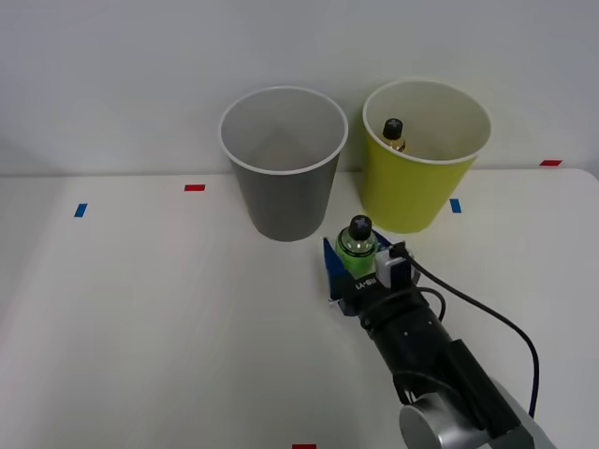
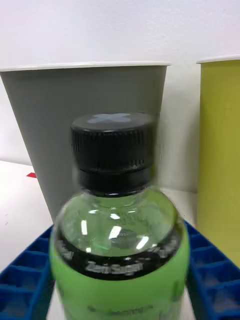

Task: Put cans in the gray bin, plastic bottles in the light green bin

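Closest to the robot, the right arm's dark, cylindrical wrist reaches forward over the white table [image 1: 140,318], and at its end the blue ribbed tool [image 1: 357,265] is closing on a small bright green plastic bottle with a black screw cap [image 1: 357,245], one finger on either side of the body. From the wrist camera the green bottle [image 2: 120,240] stands upright between the blue ribbed fingers [image 2: 30,270], its printed label band dark under the clear shoulder, its cap level with the upper wall of the bin behind. Measured from that bottle, the tall round gray cup-shaped bin with a white rim [image 1: 283,192] stands just beyond and a little to the robot's left, its pale inside showing nothing in it. The tall round yellow-green cup-shaped bin with a white rim [image 1: 412,192] stands just beyond the bottle to the robot's right, side by side with the gray one. Inside it, leaning against the near-left wall, is a second slim bottle with an amber neck and black cap [image 1: 394,133]. Small red and blue tape marks [image 1: 195,188] dot the table around the bins.
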